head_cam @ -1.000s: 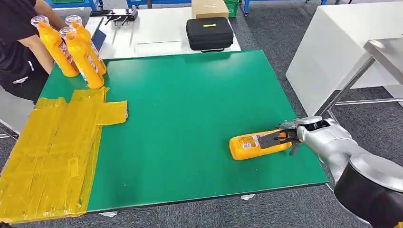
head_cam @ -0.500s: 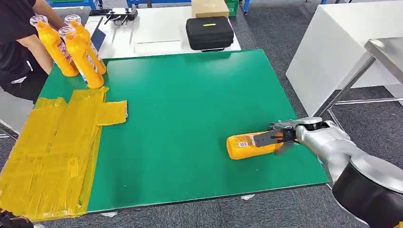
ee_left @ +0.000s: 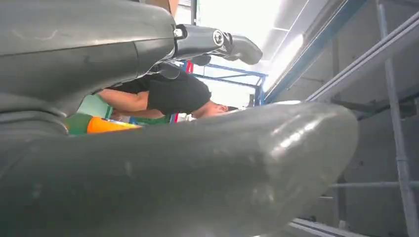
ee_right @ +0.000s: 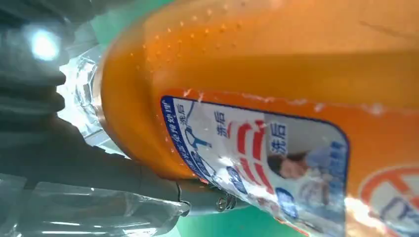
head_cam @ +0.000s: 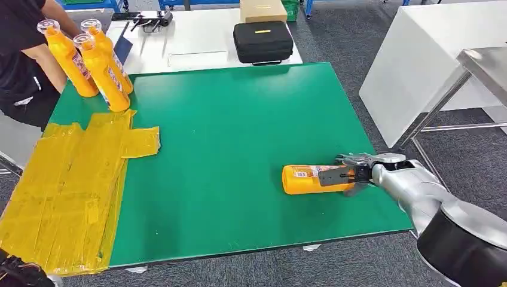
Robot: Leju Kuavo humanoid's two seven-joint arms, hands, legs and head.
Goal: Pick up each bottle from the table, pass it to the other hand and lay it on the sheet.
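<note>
One orange bottle point(head_cam: 308, 179) lies on its side near the green surface's point(head_cam: 239, 131) right front corner, right robot hand point(head_cam: 350, 174) open round its neck end. Three more bottles point(head_cam: 89, 66) stand upright at far left, next to yellow sheet point(head_cam: 72, 185). Left robot hand point(ee_left: 148, 163): open and empty.

we see an orange bottle point(head_cam: 311, 179) lying sideways near the tabletop's right edge; yellow sheet point(head_cam: 66, 185) covers the left.

Head view looks down; right wrist view hugs the bottle point(ee_right: 276, 98).
</note>
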